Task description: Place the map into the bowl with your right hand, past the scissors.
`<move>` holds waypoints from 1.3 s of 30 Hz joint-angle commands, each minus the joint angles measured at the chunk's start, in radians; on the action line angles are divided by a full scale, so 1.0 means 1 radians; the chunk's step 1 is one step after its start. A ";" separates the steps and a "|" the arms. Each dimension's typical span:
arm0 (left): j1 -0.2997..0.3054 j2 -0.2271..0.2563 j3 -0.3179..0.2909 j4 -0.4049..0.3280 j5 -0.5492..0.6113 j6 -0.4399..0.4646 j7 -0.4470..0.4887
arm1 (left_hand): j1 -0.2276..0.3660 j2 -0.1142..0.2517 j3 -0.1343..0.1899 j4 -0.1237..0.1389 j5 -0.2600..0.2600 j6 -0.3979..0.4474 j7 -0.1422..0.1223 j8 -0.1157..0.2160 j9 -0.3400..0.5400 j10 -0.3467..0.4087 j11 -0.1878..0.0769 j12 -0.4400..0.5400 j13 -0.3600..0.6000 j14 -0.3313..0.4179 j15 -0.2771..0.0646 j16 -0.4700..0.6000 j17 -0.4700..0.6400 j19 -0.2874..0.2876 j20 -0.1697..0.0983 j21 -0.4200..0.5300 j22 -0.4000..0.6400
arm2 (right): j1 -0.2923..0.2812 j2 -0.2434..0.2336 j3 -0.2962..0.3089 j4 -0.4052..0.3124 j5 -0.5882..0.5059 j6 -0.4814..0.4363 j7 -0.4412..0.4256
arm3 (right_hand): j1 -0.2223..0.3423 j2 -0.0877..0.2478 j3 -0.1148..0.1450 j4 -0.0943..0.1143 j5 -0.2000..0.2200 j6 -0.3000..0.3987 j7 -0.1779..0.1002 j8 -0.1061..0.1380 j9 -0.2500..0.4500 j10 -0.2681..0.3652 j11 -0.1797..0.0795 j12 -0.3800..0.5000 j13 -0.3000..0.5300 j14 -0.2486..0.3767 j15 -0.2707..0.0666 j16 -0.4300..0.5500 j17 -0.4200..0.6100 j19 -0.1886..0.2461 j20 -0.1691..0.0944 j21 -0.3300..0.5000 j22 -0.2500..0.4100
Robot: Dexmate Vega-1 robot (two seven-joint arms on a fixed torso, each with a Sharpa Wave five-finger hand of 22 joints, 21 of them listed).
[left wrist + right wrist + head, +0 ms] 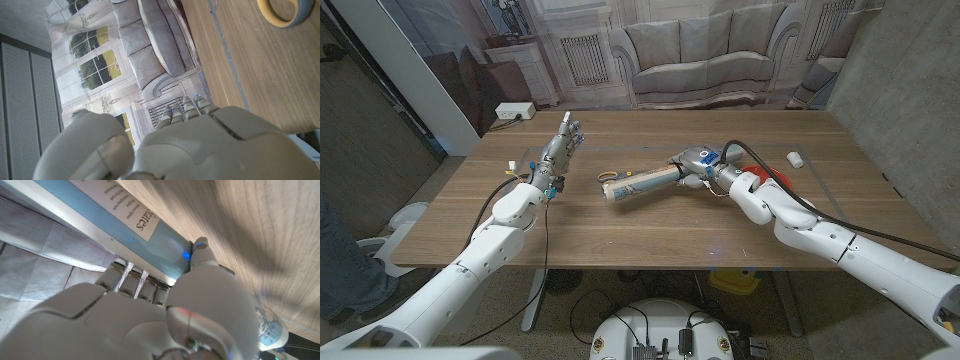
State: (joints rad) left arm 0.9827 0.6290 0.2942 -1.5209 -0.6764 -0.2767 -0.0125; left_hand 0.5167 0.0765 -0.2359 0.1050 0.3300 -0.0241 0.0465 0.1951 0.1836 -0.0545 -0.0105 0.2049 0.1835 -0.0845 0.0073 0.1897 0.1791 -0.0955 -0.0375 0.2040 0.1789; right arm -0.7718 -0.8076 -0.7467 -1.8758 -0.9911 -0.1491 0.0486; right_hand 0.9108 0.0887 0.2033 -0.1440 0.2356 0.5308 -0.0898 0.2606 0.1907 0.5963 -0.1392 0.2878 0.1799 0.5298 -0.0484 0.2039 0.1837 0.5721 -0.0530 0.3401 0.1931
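Observation:
The map [642, 183] is a rolled pale blue tube held slantwise just above the table's middle. My right hand [700, 166] grips it right of its middle. In the right wrist view the thumb tip [200, 246] presses on the map [120, 222], which shows printed text. The scissors [609, 179] lie at the map's left end, with only a handle ring plain to see. A red bowl [777, 178] sits just right of my right hand, partly hidden behind the wrist. My left hand [561, 148] stands at the left of the table, fingers stretched out and holding nothing.
A small white object [795, 157] lies at the far right of the table [650, 245]. A grey-blue ring with a yellow inner rim [284, 12] lies on the wood in the left wrist view. A person's leg [335, 245] shows at the left edge.

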 commanded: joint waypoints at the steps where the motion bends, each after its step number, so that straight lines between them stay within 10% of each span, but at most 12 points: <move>1: -0.011 -0.012 0.006 0.025 -0.005 -0.010 -0.013 | 0.003 0.004 -0.010 0.000 0.001 -0.003 -0.002 0.000 0.002 -0.005 0.000 -0.004 0.005 -0.009 -0.002 -0.001 0.005 -0.007 -0.017 -0.001 0.004 | -0.009 -0.008 0.018 -0.020 -0.013 -0.027 -0.012 | 0.013 0.007 0.007 0.005 -0.001 0.053 -0.045 -0.006 0.003 0.003 0.001 -0.008 0.001 0.011 -0.169 -0.002 0.004 0.011 -0.160 -0.002 0.002; 39: -0.080 -0.028 0.042 0.054 0.017 0.014 -0.030 | 0.005 0.007 -0.016 0.000 0.001 -0.003 -0.002 0.000 0.002 -0.005 0.001 -0.003 0.005 -0.009 -0.001 -0.001 0.005 -0.007 -0.015 -0.001 0.004 | -0.144 -0.071 0.115 -0.119 0.003 -0.155 -0.084 | 0.024 0.013 0.009 0.006 -0.011 0.060 -0.047 -0.022 0.004 0.007 0.002 -0.024 0.001 0.013 -0.170 -0.007 0.006 0.011 -0.159 -0.008 0.003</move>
State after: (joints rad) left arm 0.9151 0.5999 0.3285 -1.4599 -0.6685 -0.2786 -0.0461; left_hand 0.5178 0.0776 -0.2457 0.1064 0.3300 -0.0240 0.0466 0.1951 0.1836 -0.0545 -0.0105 0.2049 0.1835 -0.0845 0.0072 0.1897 0.1791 -0.0955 -0.0375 0.2040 0.1789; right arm -0.8707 -0.8587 -0.6617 -1.9683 -1.0000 -0.2708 -0.0088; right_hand 0.9319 0.0936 0.2047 -0.1418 0.2272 0.5309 -0.0901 0.2430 0.1932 0.5963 -0.1393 0.2665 0.1799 0.5297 -0.0485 0.1992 0.1836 0.5719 -0.0530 0.3338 0.1929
